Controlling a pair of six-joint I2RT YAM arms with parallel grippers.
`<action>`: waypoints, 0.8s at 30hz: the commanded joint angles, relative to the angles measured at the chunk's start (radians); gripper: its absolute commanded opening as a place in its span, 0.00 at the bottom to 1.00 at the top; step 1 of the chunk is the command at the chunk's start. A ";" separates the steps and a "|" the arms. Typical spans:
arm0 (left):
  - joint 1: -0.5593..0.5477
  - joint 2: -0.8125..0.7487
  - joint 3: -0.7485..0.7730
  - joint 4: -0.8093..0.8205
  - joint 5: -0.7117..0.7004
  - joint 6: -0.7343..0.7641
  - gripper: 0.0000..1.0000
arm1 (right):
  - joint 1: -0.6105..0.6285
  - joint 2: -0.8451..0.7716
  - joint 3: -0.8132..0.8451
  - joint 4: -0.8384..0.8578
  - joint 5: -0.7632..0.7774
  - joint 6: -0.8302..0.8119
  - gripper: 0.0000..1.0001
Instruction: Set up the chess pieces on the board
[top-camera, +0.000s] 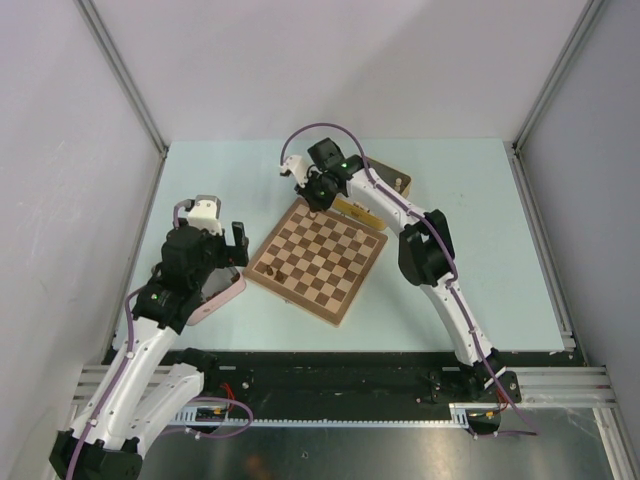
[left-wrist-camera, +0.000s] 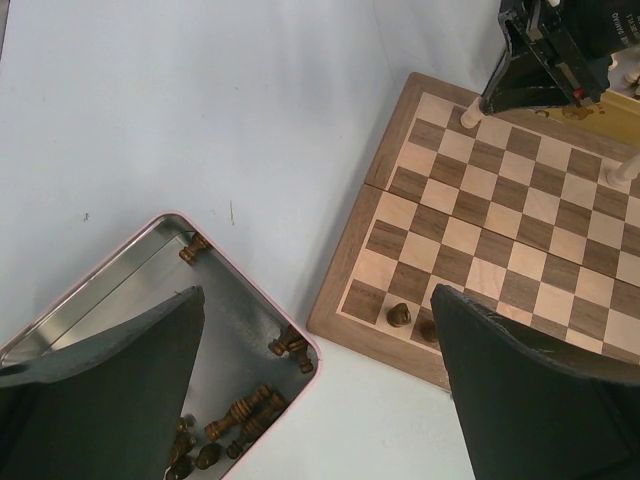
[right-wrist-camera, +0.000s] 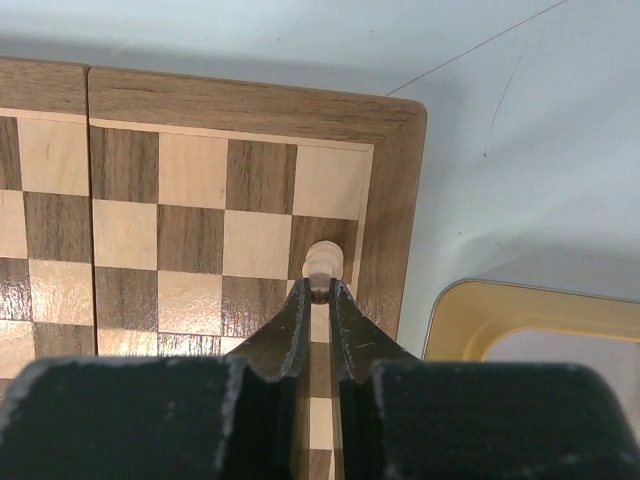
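from its wrist view, right jaws pinch a pale piece (right-wrist-camera: 323, 262); left jaws wide.

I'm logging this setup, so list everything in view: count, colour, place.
table: one, pale blue-green, under everything
board: one, tan and brown squares, mid-table
pink tin: one, pink, left of board
yellow tin: one, yellow, beyond board's far side
pale pieces: several, beige, board's far side and yellow tin, one gripped
dark pieces on board: two, brown, edge nearest pink tin
dark pieces in tin: several, brown, inside pink tin
left fingers: two, black, open above pink tin
right fingers: two, black, shut on one pale piece
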 joint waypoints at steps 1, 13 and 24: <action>0.007 -0.017 -0.005 0.037 0.010 0.030 1.00 | 0.010 0.008 0.047 0.002 0.003 -0.006 0.09; 0.009 -0.015 -0.005 0.037 0.013 0.030 1.00 | 0.015 0.020 0.048 0.002 0.001 -0.003 0.15; 0.014 -0.014 -0.006 0.037 0.013 0.030 1.00 | 0.014 -0.009 0.050 0.024 0.015 0.004 0.42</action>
